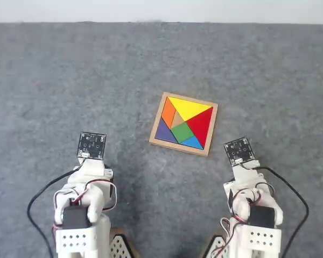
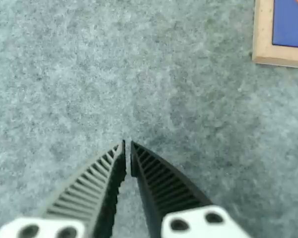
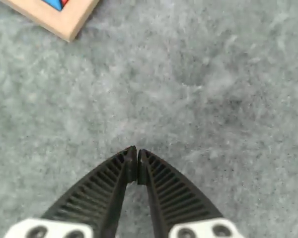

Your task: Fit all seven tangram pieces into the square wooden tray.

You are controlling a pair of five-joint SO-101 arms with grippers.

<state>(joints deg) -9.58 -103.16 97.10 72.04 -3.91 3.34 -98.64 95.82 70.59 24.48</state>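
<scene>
- Left hand (image 2: 127,144), right hand (image 3: 137,148): both clenched, grasping nothing, over the grey table (image 1: 70,80).
- Square wooden tray (image 1: 212,130): on the table, at 2 o'clock from your left hand and 10 o'clock from your right.
- Seven tangram pieces (image 1: 184,122): all seated inside the tray.
- Step, judged: fitting looks complete; your next move calls for no grasp.
</scene>
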